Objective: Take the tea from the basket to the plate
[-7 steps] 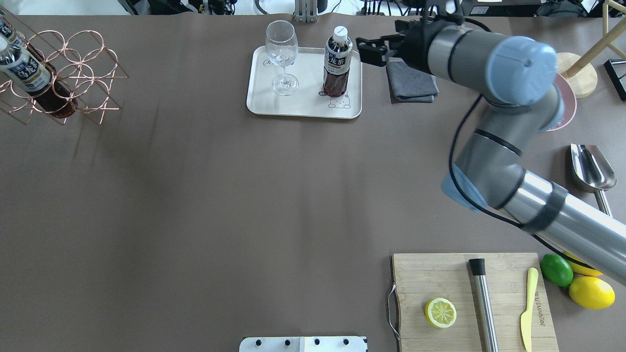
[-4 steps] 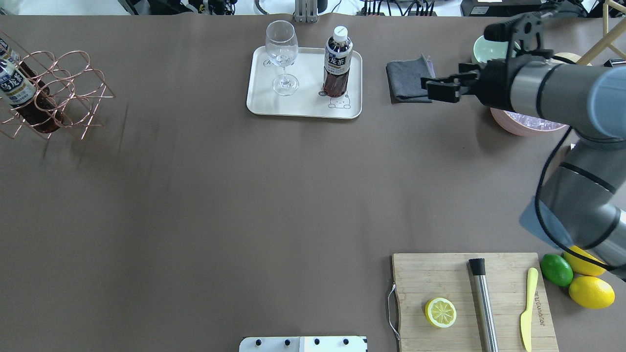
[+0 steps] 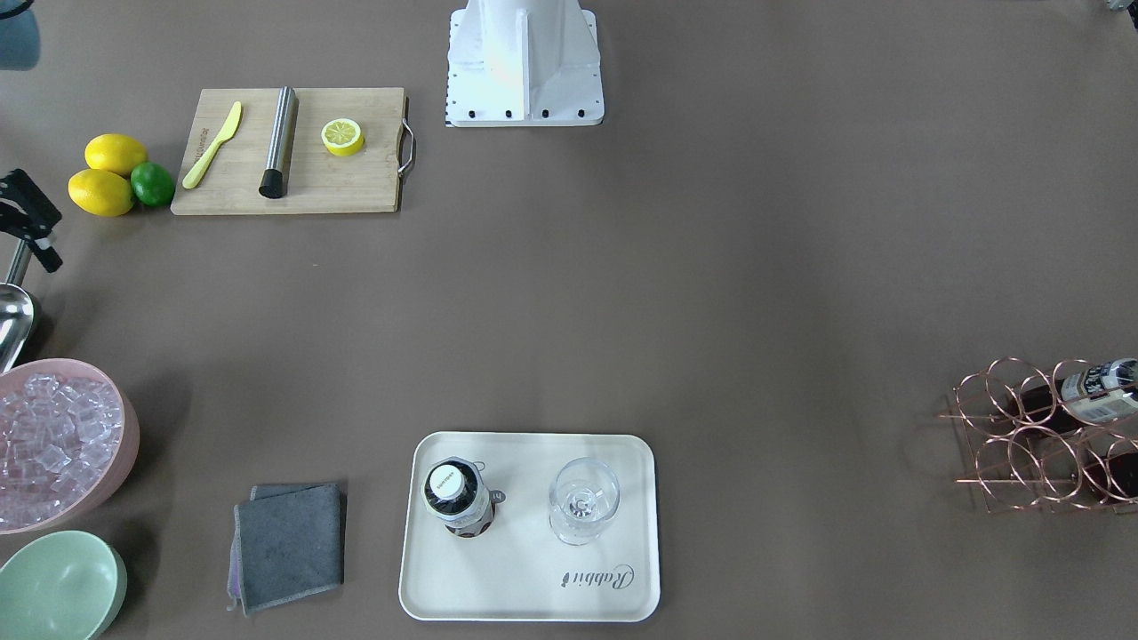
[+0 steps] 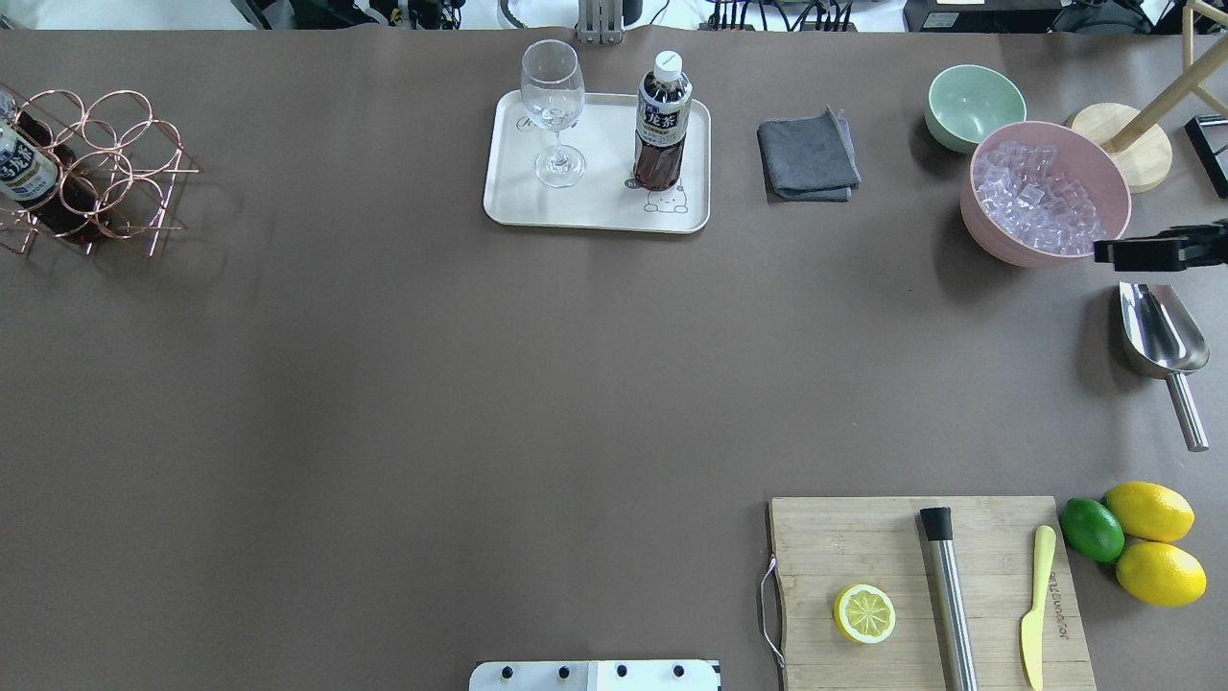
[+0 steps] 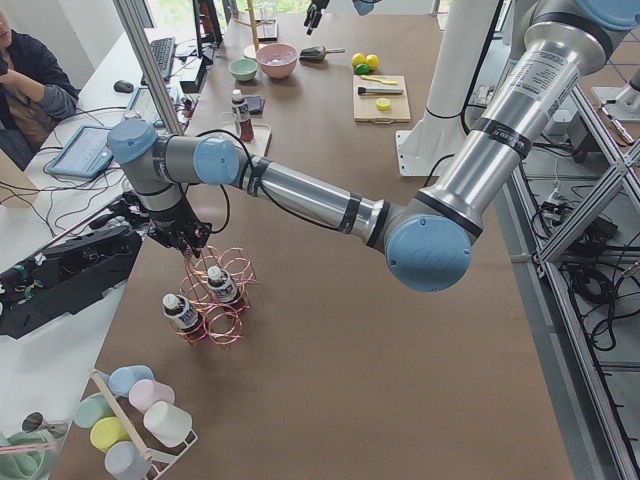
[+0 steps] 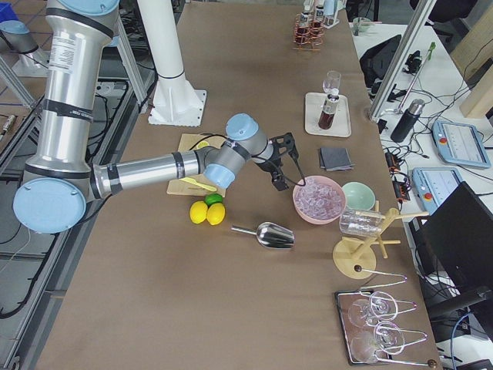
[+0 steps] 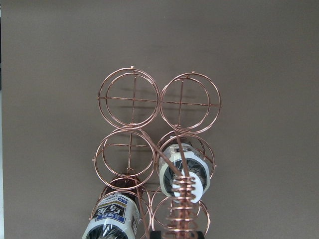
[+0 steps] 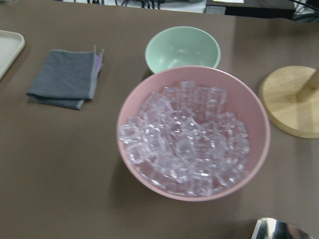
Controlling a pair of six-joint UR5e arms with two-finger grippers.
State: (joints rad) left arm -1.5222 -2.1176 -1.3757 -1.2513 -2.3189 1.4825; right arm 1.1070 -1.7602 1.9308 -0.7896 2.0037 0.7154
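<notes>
One tea bottle [image 4: 662, 115] stands upright on the cream plate [image 4: 595, 206], beside a wine glass [image 4: 554, 110]. The copper wire basket [image 4: 115, 154] sits at the table's far left with two more tea bottles [image 7: 184, 172] in its rings. In the left wrist view the coiled handle [image 7: 183, 196] runs up into my left gripper [image 7: 174, 235], which is shut on it. My right gripper [image 4: 1103, 252] is open and empty at the right edge, just in front of the pink ice bowl [image 4: 1046, 192], far from the plate.
A grey cloth [image 4: 806, 154] and a mint bowl [image 4: 974, 101] lie right of the plate. A steel scoop [image 4: 1161, 336] lies near my right gripper. A cutting board [image 4: 921, 585] with half a lemon, a muddler and a knife sits front right, beside lemons and a lime.
My right arm has pulled back from beside the plate to the right edge, past the ice bowl. The basket has moved left and come down lower.
</notes>
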